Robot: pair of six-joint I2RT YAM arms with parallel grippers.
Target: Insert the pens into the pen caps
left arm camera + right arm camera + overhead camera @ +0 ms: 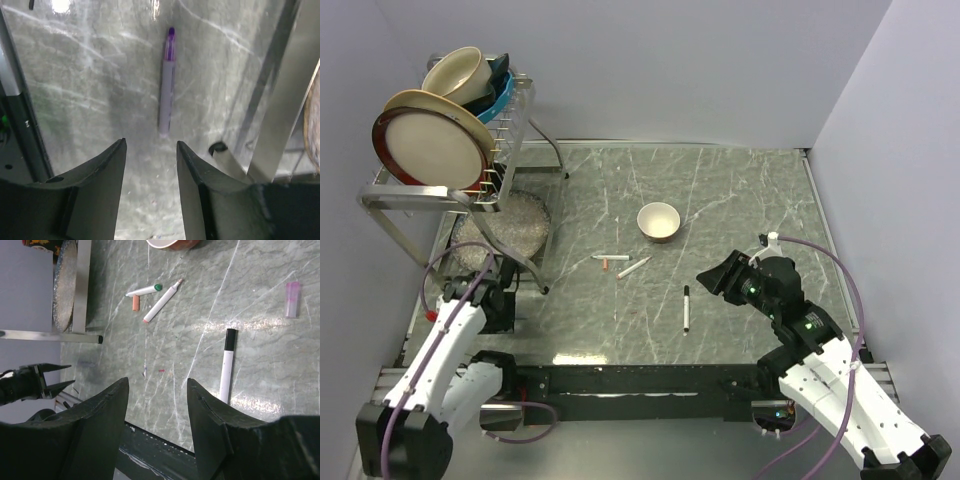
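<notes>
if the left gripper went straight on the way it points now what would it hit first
Most likely the purple-tipped pen, lying on the table ahead of the left gripper, in line with its open gap. Depth is unclear, so it might touch the table first.

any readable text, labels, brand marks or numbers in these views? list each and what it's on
No text can be read in any view.
White-barrelled pen with black cap: barrel looks blank.
Purple-tipped pen: blurred, no print to make out.
Small cream bowl: no marks visible.
Large cream plate: no marks visible.
</notes>
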